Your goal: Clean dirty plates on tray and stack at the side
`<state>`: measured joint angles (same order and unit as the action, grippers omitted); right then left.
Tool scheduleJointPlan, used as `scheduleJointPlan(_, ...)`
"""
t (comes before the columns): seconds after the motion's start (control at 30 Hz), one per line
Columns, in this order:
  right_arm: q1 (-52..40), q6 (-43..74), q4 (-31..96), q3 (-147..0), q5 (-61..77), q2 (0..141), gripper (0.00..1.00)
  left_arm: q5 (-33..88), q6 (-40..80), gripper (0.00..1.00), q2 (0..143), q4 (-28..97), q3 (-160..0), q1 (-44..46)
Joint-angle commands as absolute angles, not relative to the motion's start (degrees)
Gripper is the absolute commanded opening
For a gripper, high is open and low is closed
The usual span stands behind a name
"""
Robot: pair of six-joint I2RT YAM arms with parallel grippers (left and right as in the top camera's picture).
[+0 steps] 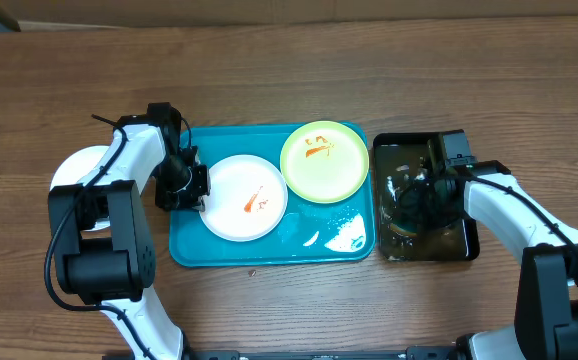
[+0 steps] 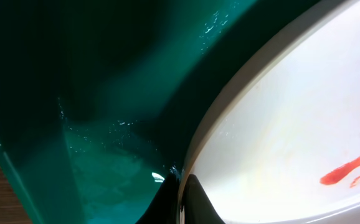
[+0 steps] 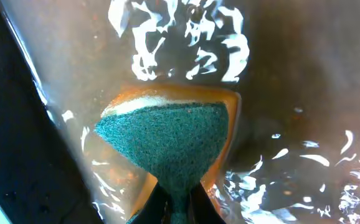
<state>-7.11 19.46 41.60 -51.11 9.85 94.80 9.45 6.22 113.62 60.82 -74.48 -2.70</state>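
The teal tray (image 1: 269, 250) holds a white plate (image 1: 244, 198) with a red sauce smear and a lime-green plate (image 1: 324, 160) with orange smears. My left gripper (image 1: 195, 187) is shut on the white plate's left rim; in the left wrist view its fingers (image 2: 183, 200) pinch the plate's rim (image 2: 292, 124) above the wet tray floor (image 2: 99, 155). Another white plate (image 1: 74, 165) lies on the table at the left, partly hidden by my left arm. My right gripper (image 1: 412, 195) is shut on a green sponge (image 3: 167, 137) in the water of the black tray.
The black tray (image 1: 464, 245) stands right of the teal tray and holds murky water (image 3: 292, 93). Water or foam patches (image 1: 344, 235) lie on the teal tray's front right. The wooden table (image 1: 289, 70) stretches behind both trays.
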Motion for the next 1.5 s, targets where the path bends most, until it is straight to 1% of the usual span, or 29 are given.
scheduleJointPlan(0.0, -7.01, 19.27, 42.15, -51.57, 9.78, 94.85, 0.04, 8.4, 6.42, 0.04, 113.51, 60.97, -73.54, -2.2)
scheduleJointPlan(0.1, -7.01, 19.0, 46.81, -55.77, 9.78, 94.83, 0.04, 8.4, 6.39, 0.04, 113.51, 61.23, -73.54, -2.2)
scheduleJointPlan(0.27, -8.19, 14.57, 58.0, -69.21, 10.39, 94.83, 0.04, 9.02, 6.39, 0.04, 113.51, 61.95, -73.54, -1.98)
scheduleJointPlan(0.4, -12.82, 9.91, 62.02, -76.86, 14.28, 94.83, 0.04, 8.95, 6.35, 0.04, 113.51, 62.33, -73.54, -0.36)
scheduleJointPlan(0.57, -24.34, 10.61, 56.53, -77.28, 14.24, 95.68, 0.04, 8.36, 6.44, 0.04, 113.51, 62.35, -73.54, 1.93)
scheduleJointPlan(0.7, -31.66, 14.41, 50.11, -77.28, 14.02, 98.65, 0.04, 8.36, 6.42, 0.04, 113.51, 62.63, -73.54, 2.44)
scheduleJointPlan(0.87, -38.09, 17.96, 44.03, -77.28, 14.11, 104.25, 0.04, 8.38, 6.44, 0.04, 113.51, 62.63, -73.54, 2.46)
scheduleJointPlan(0.97, -41.74, 18.06, 40.82, -77.28, 14.22, 107.07, 0.04, 8.38, 6.44, 0.04, 113.51, 62.63, -73.54, 2.46)
scheduleJointPlan(1.17, -46.02, 18.06, 35.07, -77.28, 12.05, 109.06, 0.04, 8.38, 6.42, 0.04, 113.51, 62.76, -73.54, 2.94)
scheduleJointPlan(1.47, -48.34, 18.06, 31.94, -77.28, 12.1, 114.85, 0.04, 8.4, 6.44, 0.04, 113.51, 62.76, -73.54, 3.05)
